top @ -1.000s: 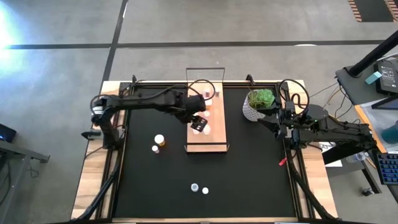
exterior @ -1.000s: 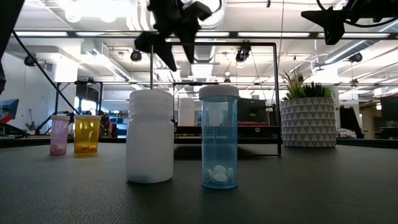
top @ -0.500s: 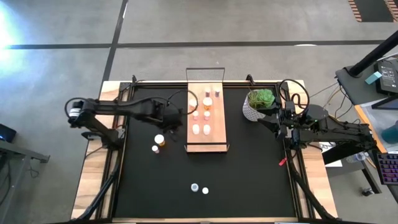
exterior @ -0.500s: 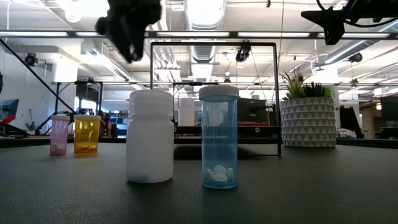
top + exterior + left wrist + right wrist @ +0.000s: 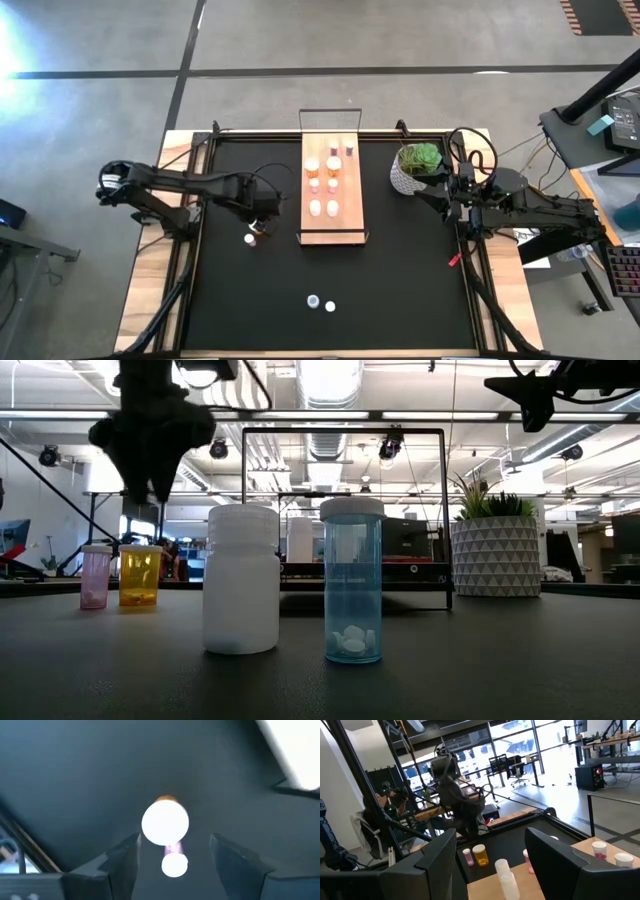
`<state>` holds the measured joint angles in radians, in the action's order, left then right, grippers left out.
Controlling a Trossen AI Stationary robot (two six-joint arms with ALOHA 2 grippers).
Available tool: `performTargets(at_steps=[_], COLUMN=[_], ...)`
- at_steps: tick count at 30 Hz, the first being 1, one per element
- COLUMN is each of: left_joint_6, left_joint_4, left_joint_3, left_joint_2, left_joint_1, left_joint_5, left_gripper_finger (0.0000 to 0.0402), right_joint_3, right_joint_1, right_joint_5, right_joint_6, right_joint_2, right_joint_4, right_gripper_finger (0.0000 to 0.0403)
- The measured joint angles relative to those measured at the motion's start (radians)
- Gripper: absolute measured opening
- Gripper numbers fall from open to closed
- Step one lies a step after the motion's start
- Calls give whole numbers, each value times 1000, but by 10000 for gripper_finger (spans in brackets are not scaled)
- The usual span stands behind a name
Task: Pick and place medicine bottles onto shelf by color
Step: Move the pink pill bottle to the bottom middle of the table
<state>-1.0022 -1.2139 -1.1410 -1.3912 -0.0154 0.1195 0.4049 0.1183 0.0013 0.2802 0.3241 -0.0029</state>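
L gripper (image 5: 262, 213) is held open & empty above orange bottle (image 5: 139, 575) and pink bottle (image 5: 95, 576) on mat just left of shelf (image 5: 332, 232), w/ R gripper (image 5: 432, 197) parked part-open, empty, beside plant (image 5: 417, 166).

I have the left arm stretched across the left half of the table, wrist pitched down, the left gripper (image 5: 257, 212) hanging in the air with its fingers (image 5: 122, 857) spread apart and nothing between them. My right arm waits at the right edge, right gripper (image 5: 428, 194) raised, fingers (image 5: 440, 851) parted and empty
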Motion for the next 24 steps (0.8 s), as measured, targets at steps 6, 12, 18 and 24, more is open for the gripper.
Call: performTargets(at_steps=[6, 12, 18, 24], left_joint_6=[-58, -92, -92, -145], left_joint_4=[27, 34, 4, 15], left_joint_3=[47, 69, 69, 100], left_joint_2=[-1, -1, 13, 18], left_joint_1=[-3, -8, -83, -190], left_joint_5=[-3, -2, -12, -43], left_gripper_finger=[222, 222, 222, 222], right_joint_3=[0, 0, 0, 0], right_joint_1=[0, 0, 0, 0], right_joint_5=[0, 0, 0, 0], right_joint_6=[0, 0, 0, 0], right_joint_2=[0, 0, 0, 0], right_joint_4=[0, 0, 0, 0], right_gripper_finger=[226, 226, 226, 226])
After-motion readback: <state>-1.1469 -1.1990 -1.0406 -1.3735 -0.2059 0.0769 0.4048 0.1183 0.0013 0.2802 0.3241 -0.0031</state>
